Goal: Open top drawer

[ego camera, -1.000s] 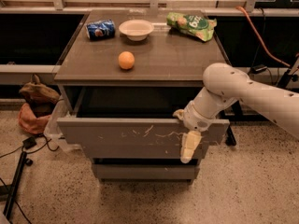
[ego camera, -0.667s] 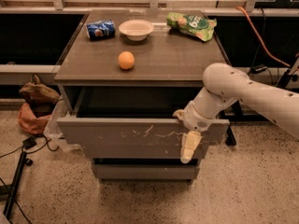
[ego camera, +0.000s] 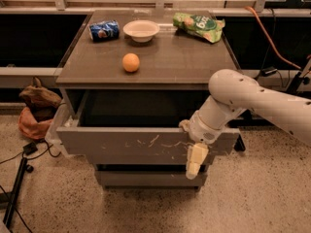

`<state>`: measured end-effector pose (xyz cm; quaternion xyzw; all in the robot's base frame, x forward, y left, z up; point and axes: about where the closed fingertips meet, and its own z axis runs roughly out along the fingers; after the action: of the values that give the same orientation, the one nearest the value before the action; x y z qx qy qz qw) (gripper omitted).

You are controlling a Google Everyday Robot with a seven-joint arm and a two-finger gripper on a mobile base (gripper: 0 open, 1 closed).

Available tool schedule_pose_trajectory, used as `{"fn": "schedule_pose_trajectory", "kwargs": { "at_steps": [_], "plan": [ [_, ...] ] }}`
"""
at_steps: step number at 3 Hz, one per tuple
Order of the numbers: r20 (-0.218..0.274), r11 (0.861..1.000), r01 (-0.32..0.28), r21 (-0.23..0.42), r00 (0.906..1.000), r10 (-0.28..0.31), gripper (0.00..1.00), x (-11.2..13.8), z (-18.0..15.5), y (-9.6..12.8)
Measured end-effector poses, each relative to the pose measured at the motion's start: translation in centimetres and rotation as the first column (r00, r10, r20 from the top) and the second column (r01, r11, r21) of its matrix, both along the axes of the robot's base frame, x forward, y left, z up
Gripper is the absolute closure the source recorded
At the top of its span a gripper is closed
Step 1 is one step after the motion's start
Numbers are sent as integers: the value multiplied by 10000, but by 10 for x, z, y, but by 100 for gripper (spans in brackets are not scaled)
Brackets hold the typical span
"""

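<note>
**Item: top drawer (ego camera: pixel 126 144).** Grey, handleless, with a scratched front. It sits under the counter (ego camera: pixel 180 57) and is drawn partly out toward the near side, its dark interior showing.

**Gripper (ego camera: pixel 194 152).** It sits at the right end of the drawer's front panel, hooked over the top edge. The fingers (ego camera: pixel 196 160) straddle the panel. One lies down the outer face and the other is hidden behind it, so the hold reads as hooked on the panel with open jaws.

**Handling note (judgement).**
- Pull straight toward the near side, level with the runners.
- The grip is off-centre to the right, so a skewed pull could rack the drawer and jam it.
- Keep the fingers hooked and the motion slow, so the counter is not jolted and the orange does not roll.

**Count, on counter.**
- Blue can (ego camera: pixel 104 30): one, lying on its side, far left.
- White bowl (ego camera: pixel 141 30): one, far centre.
- Green snack bag (ego camera: pixel 198 25): one, far right.
- Orange (ego camera: pixel 130 62): one, near the middle.

**Count, elsewhere.**
- Lower drawer front (ego camera: pixel 146 178): one seen, closed.
- Brown bag (ego camera: pixel 36 108): one, on the floor at left.
</note>
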<state>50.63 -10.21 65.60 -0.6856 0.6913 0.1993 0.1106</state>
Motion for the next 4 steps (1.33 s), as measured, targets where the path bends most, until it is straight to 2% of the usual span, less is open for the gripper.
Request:
{"fn": "schedule_pose_trajectory", "kwargs": {
  "at_steps": [1, 2, 3, 4],
  "plan": [
    [-209, 9999, 133, -68, 9997, -134, 0, -23, 4, 4],
    [-265, 9999, 71, -103, 9996, -74, 0, -25, 3, 6],
    [-580, 9993, -31, -364, 9983, 10, 0, -47, 5, 14],
    [-903, 9978, 225, -620, 9955, -281, 0, -89, 13, 17]
  ]
}}
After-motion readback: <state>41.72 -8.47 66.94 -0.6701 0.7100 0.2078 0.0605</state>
